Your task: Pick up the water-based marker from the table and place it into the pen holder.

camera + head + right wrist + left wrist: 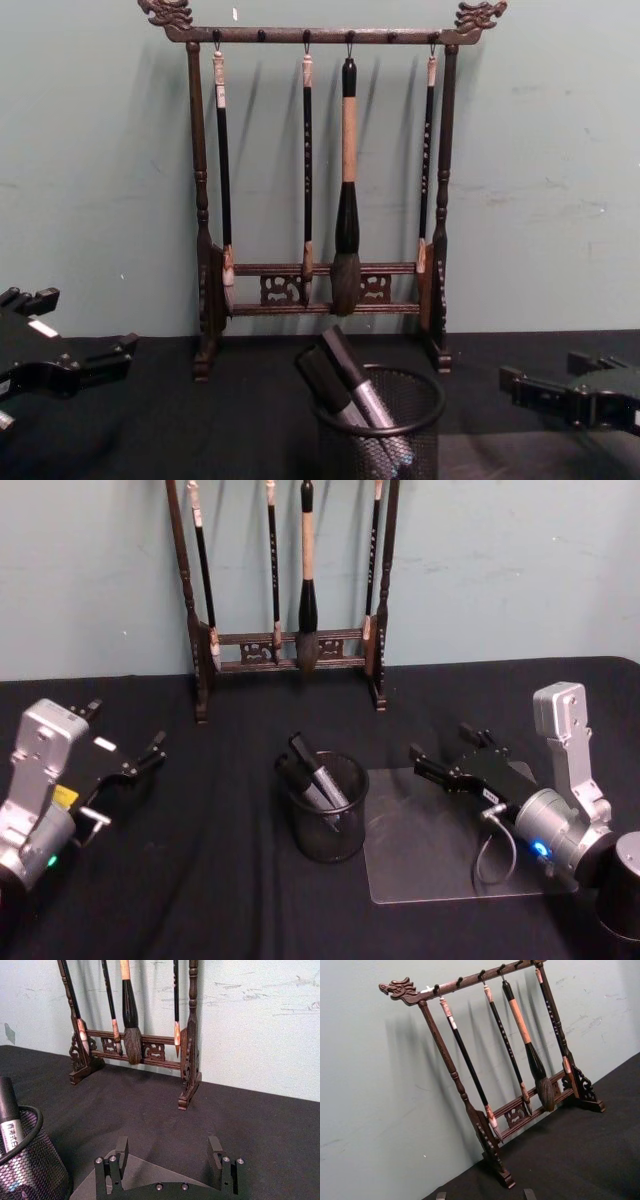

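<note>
Logging stock: two markers (318, 775) lean inside the pen holder (328, 820) mid-worktop (200, 880). Right tool (437, 762) gapes empty beside it; left tool (150, 752) looks open, I think. Risk: a careless withdrawal could topple the holder.

Head view looks down on the table (230, 880); chest view looks level; both share the brush rack (290, 650).

I see: surface (200, 880) matte black; pen holder (330, 830) black wire mesh; markers (365, 400) grey w/ black caps; brush rack (320, 270) dark brown, dragon-carved ends; wall (550, 150) pale green.
</note>
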Robot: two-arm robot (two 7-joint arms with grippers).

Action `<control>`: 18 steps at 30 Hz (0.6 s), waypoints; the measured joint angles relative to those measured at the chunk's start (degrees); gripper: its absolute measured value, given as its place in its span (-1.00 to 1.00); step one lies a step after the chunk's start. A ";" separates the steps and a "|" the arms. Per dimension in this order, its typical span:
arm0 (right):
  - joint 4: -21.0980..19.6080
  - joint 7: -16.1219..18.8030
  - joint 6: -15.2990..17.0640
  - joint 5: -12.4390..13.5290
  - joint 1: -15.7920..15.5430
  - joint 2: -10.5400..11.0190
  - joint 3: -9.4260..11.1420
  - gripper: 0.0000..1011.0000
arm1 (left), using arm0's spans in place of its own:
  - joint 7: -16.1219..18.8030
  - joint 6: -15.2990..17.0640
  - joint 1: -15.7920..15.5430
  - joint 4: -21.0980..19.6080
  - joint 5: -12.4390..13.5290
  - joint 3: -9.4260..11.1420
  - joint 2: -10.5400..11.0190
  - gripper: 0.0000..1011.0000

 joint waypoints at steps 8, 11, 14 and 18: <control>-0.02 0.03 -0.03 0.05 0.02 0.00 0.00 0.98 | 0.00 0.00 0.00 0.00 0.00 0.00 0.00 0.98; -0.02 0.03 -0.03 0.07 0.02 0.00 0.00 0.98 | 0.00 0.00 0.00 0.00 0.00 0.00 0.00 0.98; -0.02 0.03 -0.03 0.07 0.02 0.00 0.00 0.98 | 0.00 0.00 0.00 0.00 0.00 0.00 0.00 0.98; -0.02 0.03 -0.03 0.08 0.02 0.00 0.00 0.98 | 0.00 0.00 0.00 0.00 0.00 0.00 0.00 0.98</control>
